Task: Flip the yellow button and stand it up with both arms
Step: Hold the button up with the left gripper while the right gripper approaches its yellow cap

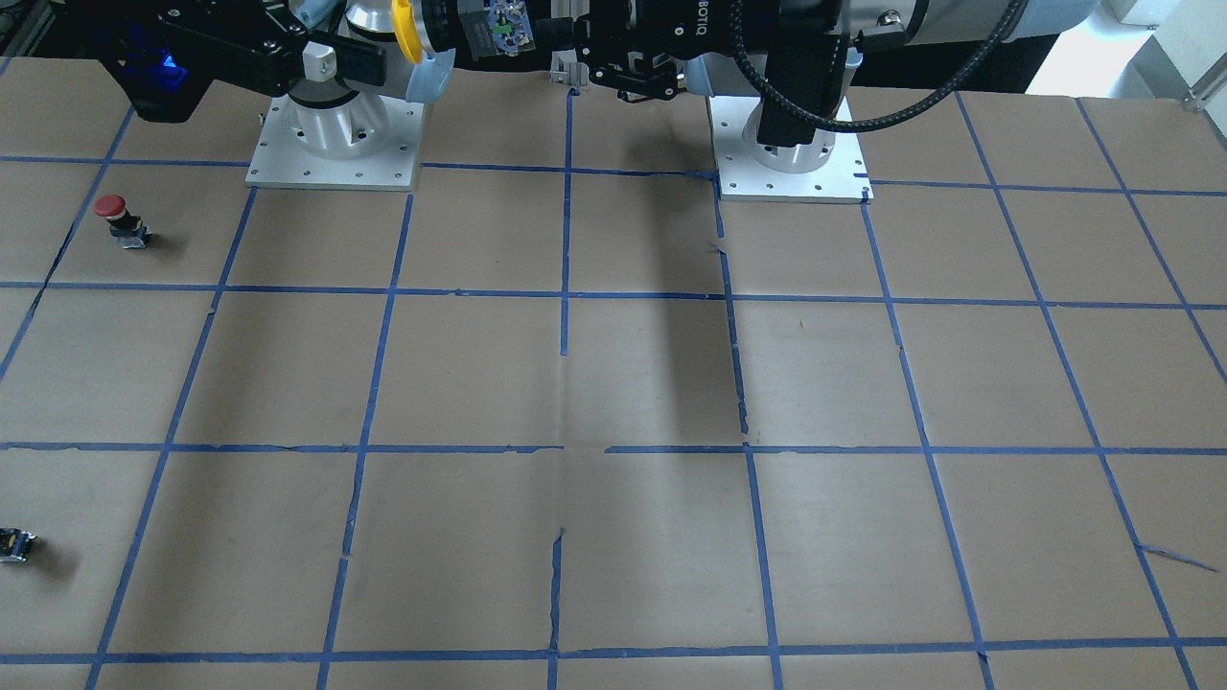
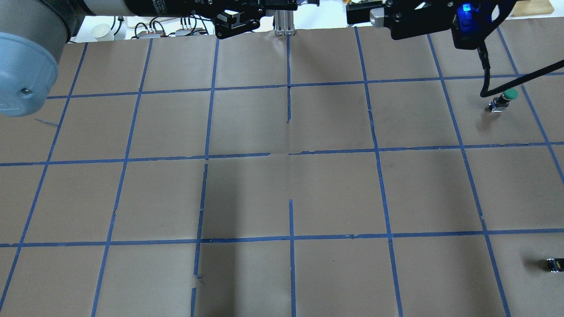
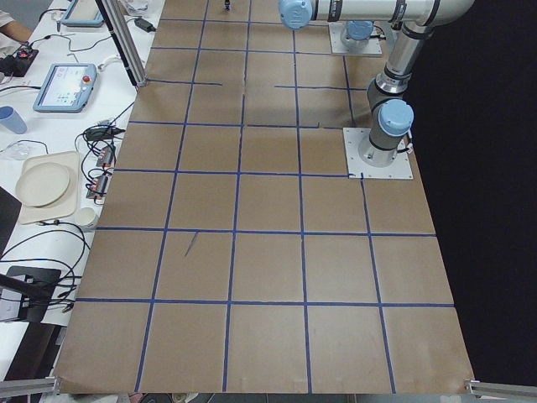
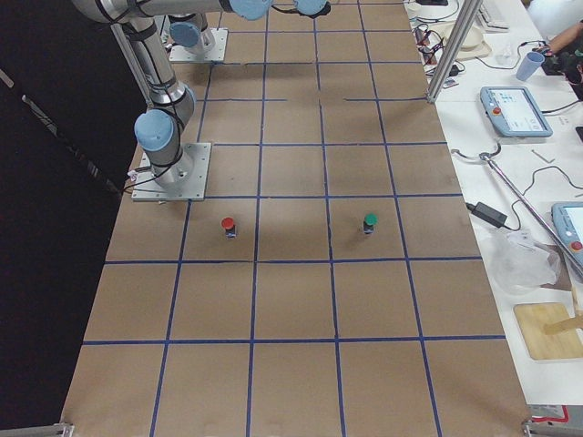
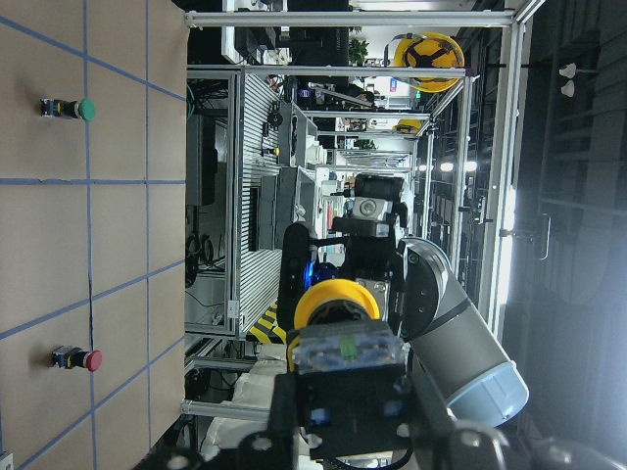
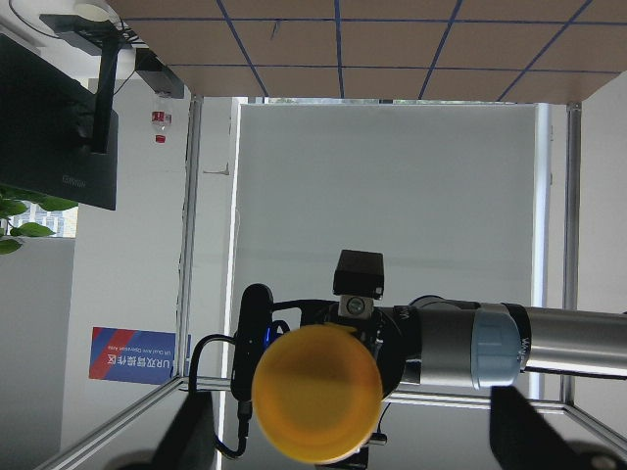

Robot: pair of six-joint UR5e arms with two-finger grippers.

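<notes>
Two grippers: they face each other high over the table (image 1: 652,383), on the robot's base side.
Left gripper (image 5: 345,380): clamped on the blocky body of the yellow button (image 5: 338,305), so you have it held in the air, not on the table.
Right gripper (image 1: 347,61): its fingers stand wide apart either side of the cap in its own wrist view and grip nothing.
Direction: the button lies straight ahead of the right gripper, with the cap's face turned squarely to it and just beyond its fingertips.
Long axis: roughly level, running from one gripper to the other, body end in the left jaws, cap end free.
Nearer arm: the left one has it. The right one is the taker, and I judge it needs only a short advance before closing.
Other things: red button (image 1: 113,213) and green button (image 2: 507,95) sit on the table on the robot's right side, well below.
In the way: I see nothing between cap and right fingers.
</notes>
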